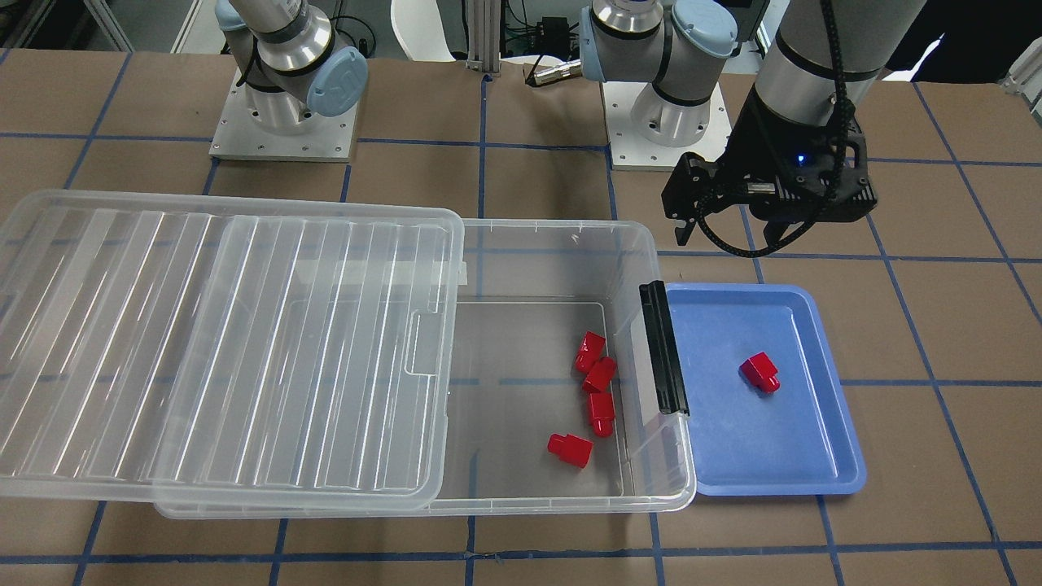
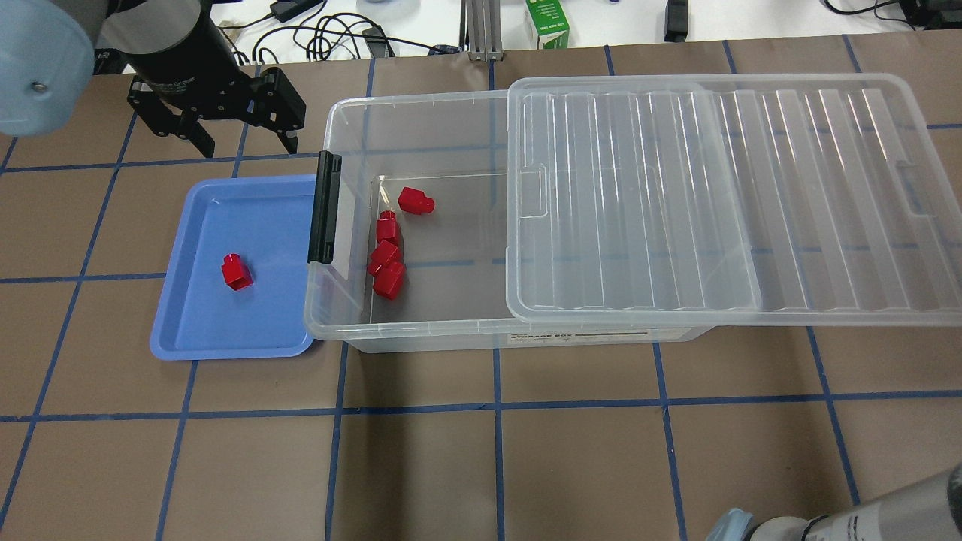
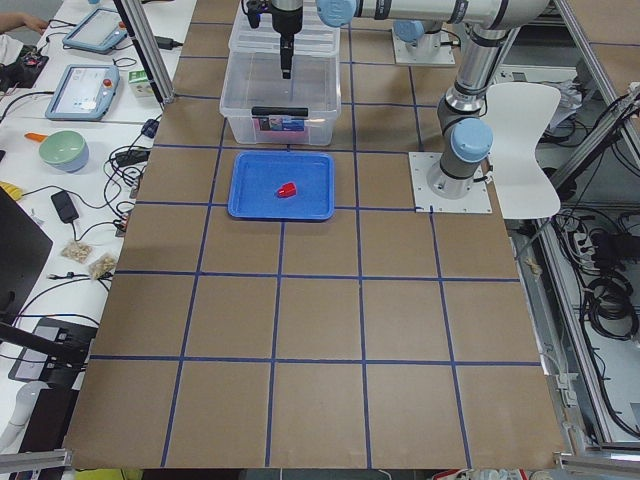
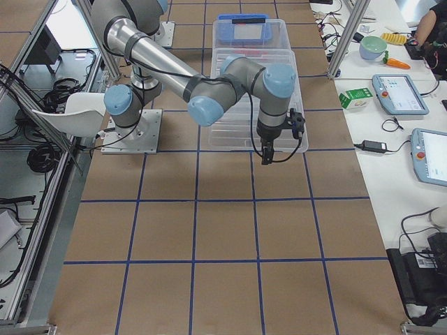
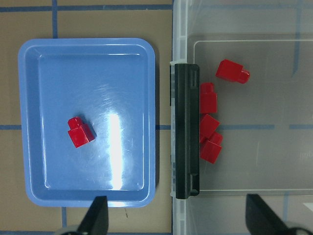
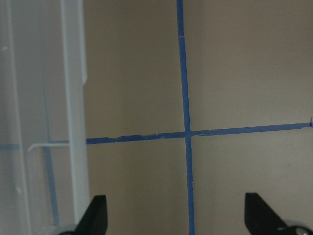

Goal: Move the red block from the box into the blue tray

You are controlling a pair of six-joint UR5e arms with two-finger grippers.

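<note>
One red block [image 2: 237,272] lies in the blue tray [image 2: 195,330], which sits against the latch end of the clear box [image 2: 421,330]. It also shows in the left wrist view [image 5: 80,132] and the front view [image 1: 759,372]. Several more red blocks [image 2: 387,255] lie inside the box near the black latch [image 2: 325,207]. My left gripper [image 2: 246,144] is open and empty, above the table just past the tray's far rim. My right gripper [image 6: 177,220] is open and empty over bare table beside the box's other end [image 6: 73,98].
The ribbed clear lid [image 2: 714,195] lies slid aside over the box's right half, overhanging its end. A green carton [image 2: 546,22] and cables sit past the table's far edge. Blue tape lines grid the brown table [image 2: 451,451].
</note>
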